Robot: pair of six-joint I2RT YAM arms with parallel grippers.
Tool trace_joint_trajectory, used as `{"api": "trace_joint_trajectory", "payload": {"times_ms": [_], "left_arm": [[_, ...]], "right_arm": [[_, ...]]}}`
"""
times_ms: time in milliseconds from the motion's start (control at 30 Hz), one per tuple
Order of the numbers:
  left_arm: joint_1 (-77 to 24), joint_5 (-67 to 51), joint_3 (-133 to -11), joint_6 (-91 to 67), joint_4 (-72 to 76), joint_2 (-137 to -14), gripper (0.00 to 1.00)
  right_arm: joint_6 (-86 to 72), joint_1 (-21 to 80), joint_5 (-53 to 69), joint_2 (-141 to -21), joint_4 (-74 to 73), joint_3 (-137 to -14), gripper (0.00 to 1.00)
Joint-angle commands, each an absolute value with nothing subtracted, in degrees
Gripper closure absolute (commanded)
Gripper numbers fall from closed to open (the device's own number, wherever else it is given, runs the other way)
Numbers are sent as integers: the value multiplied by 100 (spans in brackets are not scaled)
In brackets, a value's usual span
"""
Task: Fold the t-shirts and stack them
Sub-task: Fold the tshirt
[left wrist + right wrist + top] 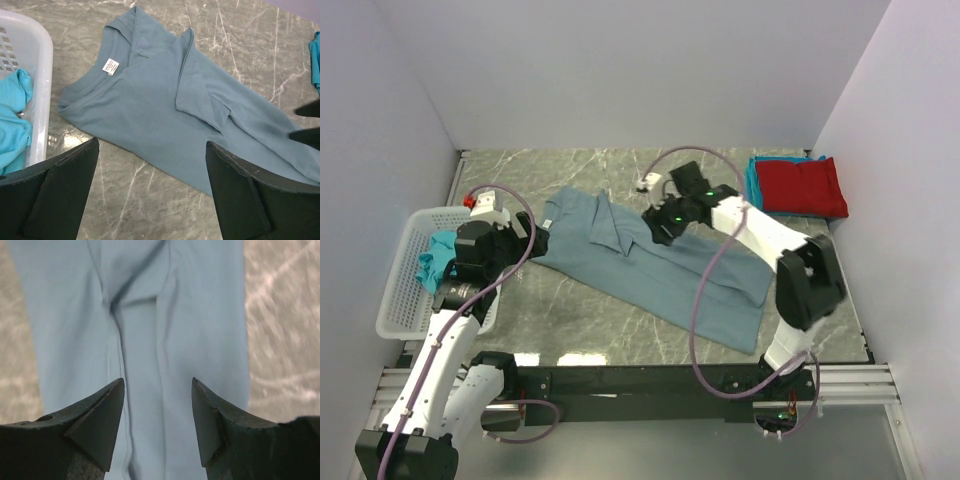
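Three cameras, one shared blue-grey t-shirt (650, 275).
The top view looks down over the whole table (580, 170) from its near edge; the left wrist views the shirt obliquely from nearby; the right wrist looks straight down, very close.

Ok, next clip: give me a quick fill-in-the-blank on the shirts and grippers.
1. The top shirt at the far right is ____.
2. The crumpled shirt in the basket is ____.
3. The left gripper and right gripper are both ____.
Missing: red; teal; open.
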State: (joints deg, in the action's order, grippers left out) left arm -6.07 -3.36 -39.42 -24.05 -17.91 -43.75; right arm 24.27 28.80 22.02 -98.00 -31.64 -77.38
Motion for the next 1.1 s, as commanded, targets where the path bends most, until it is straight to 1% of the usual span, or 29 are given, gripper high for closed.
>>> {"api": "trace_joint_trajectory", "payload": {"times_ms": [0, 133, 300, 333, 433, 567, 733, 900, 1067], "left_arm": [[-598, -264, -3955, -2312, -1617, -4368, 7], [-598, -150, -3946, -2312, -1626, -4280, 7], [-598, 0, -3990, -2311, -1678, -4193, 8], [-598, 357, -3999, -2320, -1722, -4123, 8], [-598, 842, -3999, -2373, -1793, -3904, 8], [-598, 1168, -3955, -2426, -1784, -3578, 7], [-598, 1143, -3902, -2426, -1731, -3358, 8], [-598, 1002, -3937, -2400, -1723, -3489, 8], [-598, 932, -3938, -2391, -1714, -3542, 8]], "right_arm": [[1846, 3776, 1515, -10308, -2778, -8392, 37], [1854, 4455, 362, -11029, -2628, -9339, 37], [1934, 4860, -298, -12013, -2821, -10238, 36], [1925, 4939, -386, -12128, -2882, -10457, 36], [1916, 5036, -527, -12471, -2830, -10704, 36], [1916, 5124, -668, -12892, -2848, -11021, 36], [1907, 5142, -782, -13201, -2909, -11320, 37], [1942, 5150, -879, -13359, -2883, -11320, 39], [1942, 5168, -905, -13473, -2865, -11355, 43]]}}
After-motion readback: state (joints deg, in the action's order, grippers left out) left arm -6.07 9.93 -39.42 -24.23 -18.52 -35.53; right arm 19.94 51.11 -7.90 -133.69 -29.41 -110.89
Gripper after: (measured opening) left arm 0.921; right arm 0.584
